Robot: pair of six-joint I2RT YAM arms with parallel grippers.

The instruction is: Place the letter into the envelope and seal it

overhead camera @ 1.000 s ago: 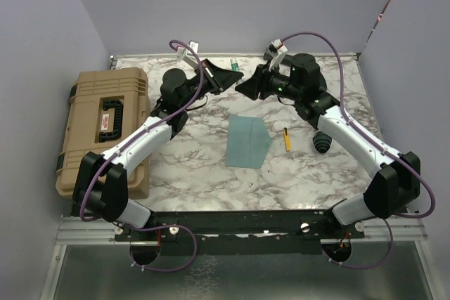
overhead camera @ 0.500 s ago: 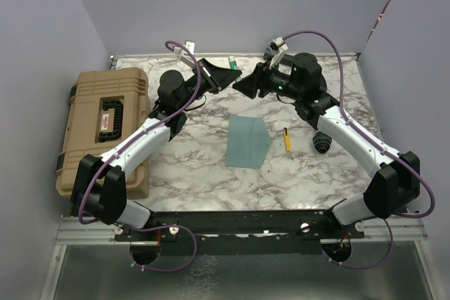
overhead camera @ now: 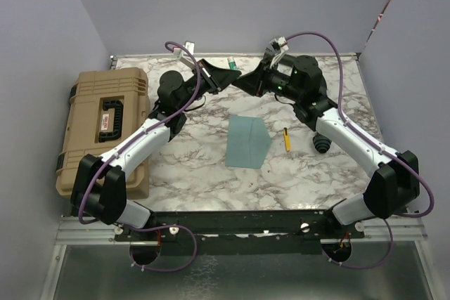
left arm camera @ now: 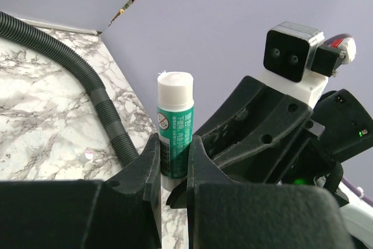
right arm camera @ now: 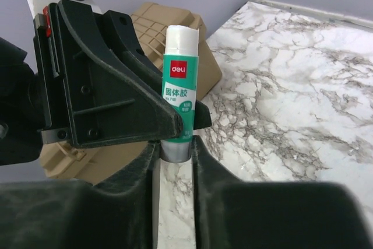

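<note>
The teal envelope lies flat in the middle of the marble table, apart from both grippers. The letter is out of view. At the back, both grippers meet on a green glue stick held above the table. My left gripper is shut on the stick's green body. My right gripper comes from the opposite side, its fingers pressed against the stick's grey base. The stick's white end points up.
A tan hard case stands at the table's left edge. Right of the envelope lie a yellow pen and a black ribbed object. A black corrugated hose runs across the marble. Grey walls enclose the table.
My right gripper moved left and up to the glue stick, and its jaws narrowed onto the grey base. The left gripper rose slightly with the stick.
</note>
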